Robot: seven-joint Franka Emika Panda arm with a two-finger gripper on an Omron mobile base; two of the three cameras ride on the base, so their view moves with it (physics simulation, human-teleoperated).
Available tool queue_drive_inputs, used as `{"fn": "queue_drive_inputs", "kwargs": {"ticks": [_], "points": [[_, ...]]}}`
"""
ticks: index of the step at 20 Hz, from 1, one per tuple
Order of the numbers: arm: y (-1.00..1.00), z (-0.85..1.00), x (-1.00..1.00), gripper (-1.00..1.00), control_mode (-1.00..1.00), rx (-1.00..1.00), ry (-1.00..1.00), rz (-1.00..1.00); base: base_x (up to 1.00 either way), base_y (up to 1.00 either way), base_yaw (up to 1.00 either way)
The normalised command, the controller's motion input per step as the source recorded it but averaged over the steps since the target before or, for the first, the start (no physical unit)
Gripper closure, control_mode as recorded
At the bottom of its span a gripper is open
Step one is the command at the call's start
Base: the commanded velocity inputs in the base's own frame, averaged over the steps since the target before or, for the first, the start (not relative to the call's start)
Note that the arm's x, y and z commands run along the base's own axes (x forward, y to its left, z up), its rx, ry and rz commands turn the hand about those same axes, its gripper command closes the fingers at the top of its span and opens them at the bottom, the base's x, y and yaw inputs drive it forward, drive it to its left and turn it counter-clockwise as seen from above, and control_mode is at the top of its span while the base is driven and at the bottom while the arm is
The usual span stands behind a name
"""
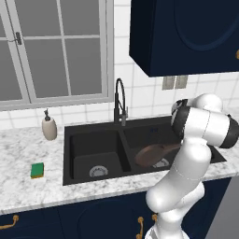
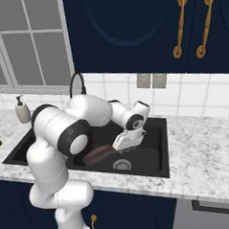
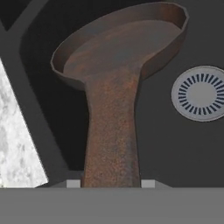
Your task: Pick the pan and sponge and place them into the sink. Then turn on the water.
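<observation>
Rust-brown and long, the handle of the round shallow copper-coloured frying pan [image 3: 118, 61] runs up the middle of the hand view from between the two small grey finger tips of the gripper [image 3: 111, 183], which pinches it at the bottom of the frame. Its bowl hangs in the upper centre of that view, above the dark floor of the matte black double-basin sink [image 1: 74, 135], with the round silver drain [image 3: 200, 93] at right and the pale marble counter [image 3: 17, 144] at lower left. Judged from this, the pan's placing is in hand: it is inside the right basin and seemingly not yet resting on the floor. Next comes a short lowering and a release, then a lift straight up to clear the basin walls. Room is tight there; the divider lies at the left and the black gooseneck faucet [image 1: 120, 100] stands behind. In the left base view, the small green-over-yellow sponge [image 1: 37, 170] waits at lower left on open counter, well apart from the beige soap dispenser [image 1: 49, 126].
</observation>
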Motion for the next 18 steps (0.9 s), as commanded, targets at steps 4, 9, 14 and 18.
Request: {"fn": "queue_drive_inputs", "kwargs": {"ticks": [4,9,14,18], "points": [[0.00,-0.16,0.07,1.00,-1.00,0.01,0.00,-0.06,0.00,0.00,0.00],[0.00,-0.10,0.12,1.00,-1.00,0.03,0.00,-0.11,0.00,0.00,0.00],[0.00,-0.08,0.23,1.00,-1.00,0.01,-0.02,-0.11,0.00,0.00,0.00],[0.14,-0.18,0.41,1.00,-1.00,0.00,-0.09,-0.02,0.00,0.00,0.00]]}}
